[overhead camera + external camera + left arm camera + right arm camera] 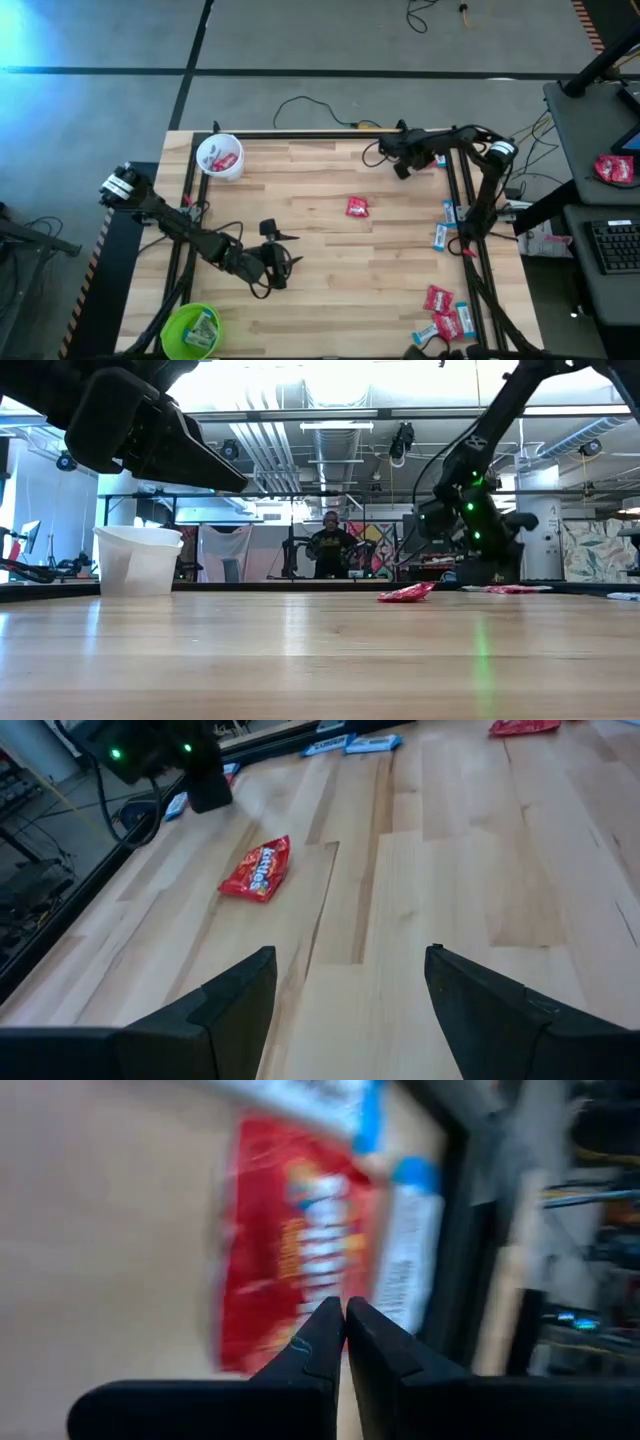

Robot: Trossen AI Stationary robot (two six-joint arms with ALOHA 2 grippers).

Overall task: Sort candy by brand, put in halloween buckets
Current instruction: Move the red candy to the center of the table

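Nearest the front edge of the pale wooden slatted table, the lime green round plastic bucket is sitting at the left corner with some candy inside, and a cluster of red and light blue wrapped candies is lying at the opposite front corner. Toward the table's middle, the left gripper is hovering well above the boards, its fingers spread wide and holding nothing, pointing at the single red flat wrapped candy lying alone near the table's centre. Judging from this, the step in hand is a pick of that red piece: the fingers should straddle its short width, descend until just clear of the wood, then pinch evenly so the wrapper does not slide. Further along the table's right rail, two light blue slim wrapped candies are resting. At the far left corner, the white round open bucket is already holding red pieces. At the far right corner, the right gripper is hanging pinched closed and empty over another red wrapper.
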